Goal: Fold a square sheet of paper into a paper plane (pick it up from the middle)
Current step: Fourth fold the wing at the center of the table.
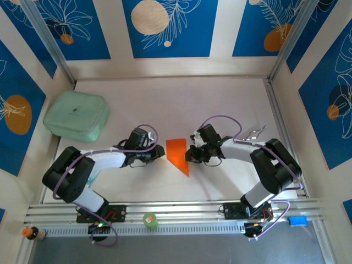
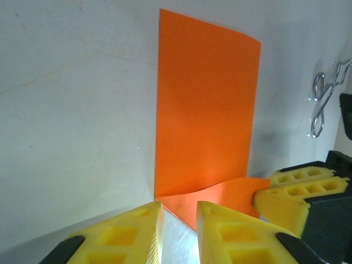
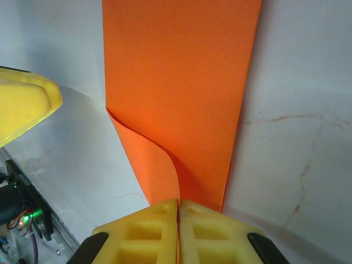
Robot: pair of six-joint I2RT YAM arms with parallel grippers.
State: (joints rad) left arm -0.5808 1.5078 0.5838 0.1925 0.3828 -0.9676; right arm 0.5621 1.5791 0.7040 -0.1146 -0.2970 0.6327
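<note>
At the bottom centre of the top view, a small green round object (image 1: 150, 220) is sitting on the rail at the desk's (image 1: 220, 104) near edge. A small orange-capped bottle (image 1: 33, 233) is lying at the lower left and a blue block (image 1: 297, 220) at the lower right.

Just below the middle of that frame, the orange paper (image 1: 177, 153) is lying between the two arms as a pointed wedge. Its long axis is running from near to far. Its tip is pointing down toward the near rail and slightly to the right, and its wide straight edge is facing the far wall.

The left gripper (image 2: 180, 234) is sitting at the paper's left edge. Its yellow fingers (image 2: 132, 231) are standing a little apart, with bare desk showing through the gap and a folded corner of the paper lying at the mouth of that gap. Whether they are touching it I cannot tell.

The right gripper (image 3: 179, 220) is meeting the paper from the opposite side, its fingers (image 3: 146, 231) pressed together and pinching a curled flap of the sheet.

Farther back, a metal tool with looped handles (image 1: 254, 133) is lying at the right, and a pale green cushion-like pad (image 1: 77, 115) is resting at the upper left near the wall.
</note>
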